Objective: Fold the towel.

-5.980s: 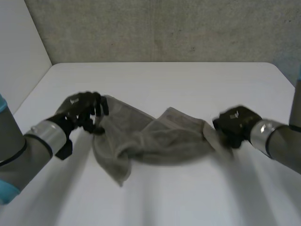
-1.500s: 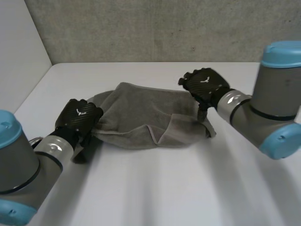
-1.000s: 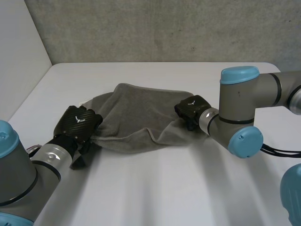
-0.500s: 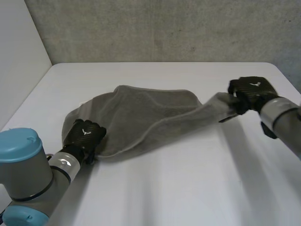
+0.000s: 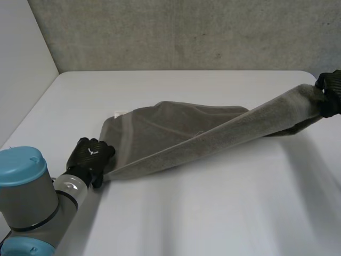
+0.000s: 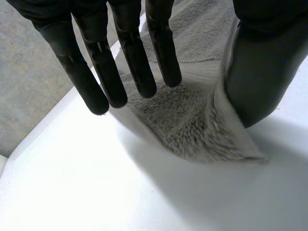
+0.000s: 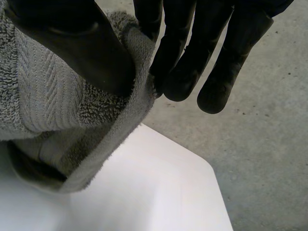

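Across the tabletop (image 5: 213,213), from near its left edge to its right edge, the grey towel (image 5: 176,133) is stretched out. The left hand (image 5: 91,156) appears to pinch one end between thumb and straight fingers (image 6: 131,57), low at the surface. The right hand (image 5: 331,92) pinches the other end, thumb against fingers (image 7: 178,48), raised above the right edge.

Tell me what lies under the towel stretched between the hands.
Under the front edge of the towel, raised between left hand and right hand, white table shows. Its back part lies flat, covering whatever is beneath.
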Available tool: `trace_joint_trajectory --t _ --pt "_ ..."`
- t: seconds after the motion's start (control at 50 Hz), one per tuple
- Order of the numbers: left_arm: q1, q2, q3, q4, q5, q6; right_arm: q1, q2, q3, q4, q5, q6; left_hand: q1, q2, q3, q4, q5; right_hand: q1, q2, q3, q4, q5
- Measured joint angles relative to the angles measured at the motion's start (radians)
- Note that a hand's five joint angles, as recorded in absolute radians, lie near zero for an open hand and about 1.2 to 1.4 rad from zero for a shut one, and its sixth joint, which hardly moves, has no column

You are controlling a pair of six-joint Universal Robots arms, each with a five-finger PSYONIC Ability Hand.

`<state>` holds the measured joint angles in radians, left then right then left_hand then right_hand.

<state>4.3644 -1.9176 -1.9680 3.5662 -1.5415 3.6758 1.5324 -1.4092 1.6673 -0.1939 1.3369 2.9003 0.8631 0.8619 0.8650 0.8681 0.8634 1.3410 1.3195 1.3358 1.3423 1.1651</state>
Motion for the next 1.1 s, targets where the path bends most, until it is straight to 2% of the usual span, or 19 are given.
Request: trace_joint_trajectory --t 0.08,0.14,0.18,0.4,0.48,0.62,0.74,0.8,0.9,1.0,1.1 --pt "0.002 0.024 -0.005 -0.003 -0.007 0.001 0.002 -0.003 0.008 -0.006 0.007 -0.002 0.241 0.233 0.232 0.232 0.227 0.000 0.000 0.000 0.000 0.000" --pt "0.005 0.052 -0.008 -0.007 -0.007 0.002 0.007 -0.004 0.011 -0.006 0.007 -0.003 0.549 0.548 0.551 0.551 0.535 0.000 0.000 0.000 0.000 0.000" --pt "0.007 0.074 -0.008 -0.011 -0.006 0.004 0.008 -0.005 0.012 -0.005 0.005 -0.003 0.605 0.640 0.649 0.642 0.629 0.000 0.000 0.000 0.000 0.000" --pt "0.049 0.324 0.031 -0.036 0.006 0.026 0.008 -0.084 -0.030 0.046 -0.031 -0.013 0.605 0.649 0.679 0.657 0.639 0.001 0.000 0.000 0.000 0.000" --pt "0.071 0.449 0.118 -0.077 0.010 0.027 0.002 -0.164 -0.126 0.146 -0.069 -0.025 0.605 0.649 0.680 0.657 0.639 0.001 0.000 0.000 0.000 0.000" --pt "0.080 0.519 0.282 -0.190 0.010 0.021 -0.003 -0.216 -0.297 0.326 -0.119 -0.071 0.605 0.649 0.681 0.657 0.639 0.001 0.000 0.000 0.000 0.000" --pt "0.078 0.434 0.384 -0.280 0.009 0.020 0.029 -0.130 -0.389 0.500 -0.129 -0.263 0.605 0.655 0.683 0.657 0.639 0.001 0.004 0.000 0.000 0.000" --pt "0.077 0.327 0.428 -0.314 0.009 0.022 0.077 -0.037 -0.410 0.582 -0.105 -0.410 0.605 0.655 0.684 0.657 0.639 0.001 0.004 0.000 0.000 0.000" --pt "0.076 0.178 0.483 -0.338 0.009 0.028 0.148 0.090 -0.426 0.631 -0.048 -0.545 0.605 0.655 0.684 0.657 0.639 0.001 0.004 0.000 0.000 0.000" --pt "0.076 0.000 0.594 -0.362 0.006 0.032 0.224 0.228 -0.505 0.618 0.028 -0.609 0.605 0.655 0.684 0.657 0.639 0.001 0.004 0.000 0.000 0.000" --pt "0.074 -0.121 0.724 -0.372 0.001 0.031 0.272 0.321 -0.626 0.545 0.085 -0.602 0.605 0.655 0.685 0.657 0.639 0.001 0.004 0.000 0.000 0.000"
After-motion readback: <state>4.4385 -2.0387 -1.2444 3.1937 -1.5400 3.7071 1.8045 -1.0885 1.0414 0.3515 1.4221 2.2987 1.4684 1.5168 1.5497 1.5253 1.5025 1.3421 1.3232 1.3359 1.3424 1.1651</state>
